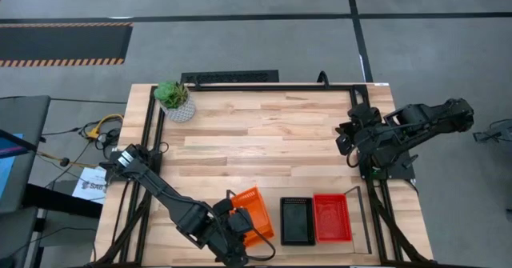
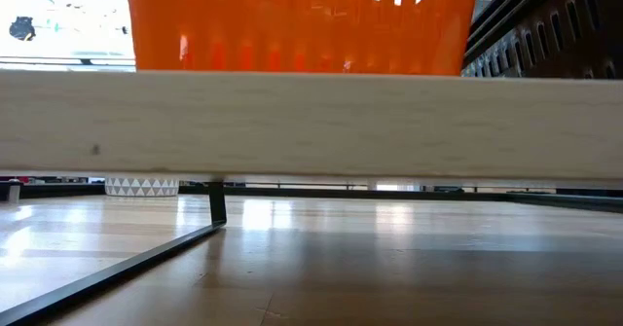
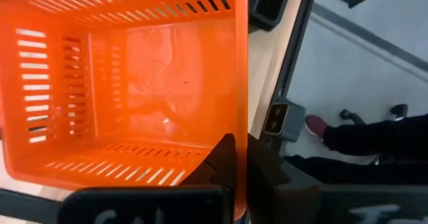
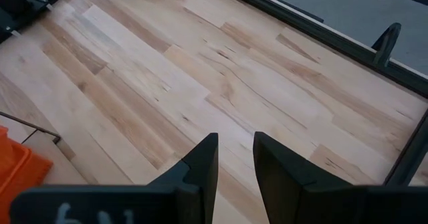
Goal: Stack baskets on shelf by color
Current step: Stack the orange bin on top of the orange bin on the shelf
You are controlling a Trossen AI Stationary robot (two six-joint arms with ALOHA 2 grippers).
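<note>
An orange mesh basket (image 1: 252, 214) sits turned askew at the left end of the shelf (image 2: 311, 122), by the table's near edge. A black basket (image 1: 296, 220) and a red basket (image 1: 332, 218) stand side by side to its right. My left gripper (image 1: 240, 234) is at the orange basket's near side, shut on its wall. The low view shows the orange basket (image 2: 302, 24) at the top of the shelf board, with the black basket (image 2: 545, 34) beside it. My right gripper (image 4: 234, 150) waits open above the table's right side. My left gripper (image 3: 241, 144) holds the orange basket by one side wall at its rim (image 3: 239, 117). One finger (image 3: 224, 160) is inside the basket and the other (image 3: 267, 170) is outside. The basket stands upright with its base at the level of the shelf board; whether it rests there I cannot tell.
A small potted plant (image 1: 174, 100) stands at the table's far left corner. A black metal frame (image 1: 264, 86) runs along the table's edges. The thin shelf end frame (image 1: 364, 216) stands right of the red basket. Bare wood (image 1: 264, 140) fills the table's middle.
</note>
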